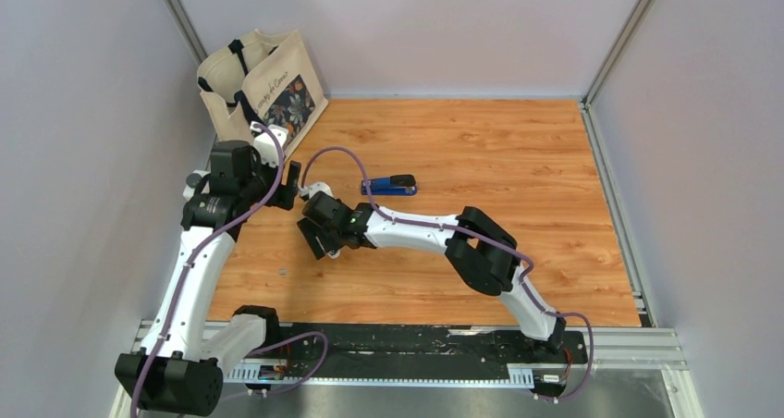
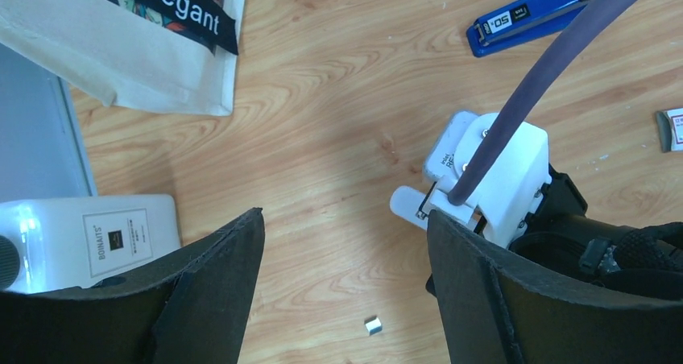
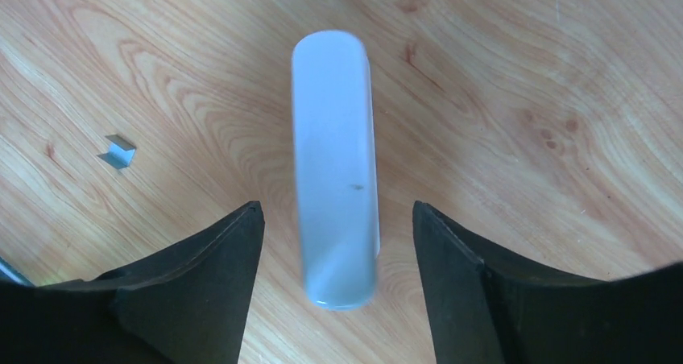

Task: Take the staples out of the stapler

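Observation:
The bright-blue stapler (image 1: 389, 186) lies closed on the wooden table, right of both grippers; the left wrist view has it at the top right (image 2: 523, 22). My right gripper (image 3: 337, 211) is open and points down over a white bar (image 3: 334, 171) lying flat on the wood, with a gap on each side of the bar. A small metal staple piece (image 3: 121, 150) lies to its left. My left gripper (image 2: 346, 291) stands open above bare wood with nothing between its fingers, and a staple piece (image 2: 373, 325) lies below it. From above, the left gripper (image 1: 291, 179) sits just up-left of the right gripper (image 1: 316, 238).
A cream tote bag (image 1: 263, 90) stands at the back left, its corner showing in the left wrist view (image 2: 153, 34). A white labelled box (image 2: 88, 239) lies left of my left fingers. The right arm's white wrist mount (image 2: 499, 179) and purple cable crowd the left gripper's right side.

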{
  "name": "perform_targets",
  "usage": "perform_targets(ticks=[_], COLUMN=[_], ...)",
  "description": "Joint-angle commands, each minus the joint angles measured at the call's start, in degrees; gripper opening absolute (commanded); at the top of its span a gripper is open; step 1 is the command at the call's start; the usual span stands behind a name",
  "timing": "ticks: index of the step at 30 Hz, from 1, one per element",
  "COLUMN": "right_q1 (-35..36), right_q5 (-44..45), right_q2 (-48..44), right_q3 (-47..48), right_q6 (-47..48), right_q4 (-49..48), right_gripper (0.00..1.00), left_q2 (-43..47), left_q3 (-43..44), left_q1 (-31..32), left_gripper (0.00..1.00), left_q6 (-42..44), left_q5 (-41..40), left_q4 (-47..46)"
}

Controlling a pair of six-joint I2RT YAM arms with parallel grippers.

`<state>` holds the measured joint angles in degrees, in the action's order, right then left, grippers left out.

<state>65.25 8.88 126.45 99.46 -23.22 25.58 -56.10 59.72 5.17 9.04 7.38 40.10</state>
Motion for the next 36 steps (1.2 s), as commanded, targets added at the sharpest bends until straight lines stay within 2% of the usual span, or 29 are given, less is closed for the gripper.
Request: perform_targets(ticks=[1,7,13,16,17,21,24,30,36], right_q1=[0.4,-4.1,-20.0,-23.9,-24.5,-25.9,-25.9,-26.0,-25.6], right_q5=[-0.3,0.3,-7.2,-6.7,-6.4,-8.0,-10.9,-13.9,-10.5], right_q2=[-4.6,-13.4,-20.4,-19.0,-18.3,-15.5,-13.0,-11.2,-7.3], right_q3=[-1.2,-3.6,-9.0,-7.4,-6.9,-5.2,-2.0,-1.3,-0.8], right_q6=[-0.3,7.3,14.2,21.2,25.5,31.6,35.6,39.0,40.5], right_q4=[-2.8,-1.9,-0.2,3.8,4.6,6.8,10.3,10.5,9.9], right_gripper=[0.73,0.82,0.86,0.91,0.92,0.96,0.97,0.97,0.94], left_q2=[-1.2,-3.1,-5.0,-6.4,-6.7,-7.5,-6.7,-6.2,-7.2], left_q3=[-0.3,-0.2,-0.4,-0.1,0.1,1.6,0.8,-0.8,-1.5], left_q1=[-0.6,-0.6,-0.6,-0.5,-0.5,-0.1,2.9,5.7,6.8], left_gripper=[0.82,0.83,0.83,0.84,0.84,0.84,0.84,0.85,0.85], left_q6=[0.3,-0.2,-0.5,0.5,0.5,1.7,4.1,5.4,5.6], left_q5=[2.6,2.9,5.4,5.6,5.6,6.2,3.1,1.1,0.7], left_q4=[-0.3,-0.4,0.1,0.8,1.0,2.9,3.1,3.3,2.8])
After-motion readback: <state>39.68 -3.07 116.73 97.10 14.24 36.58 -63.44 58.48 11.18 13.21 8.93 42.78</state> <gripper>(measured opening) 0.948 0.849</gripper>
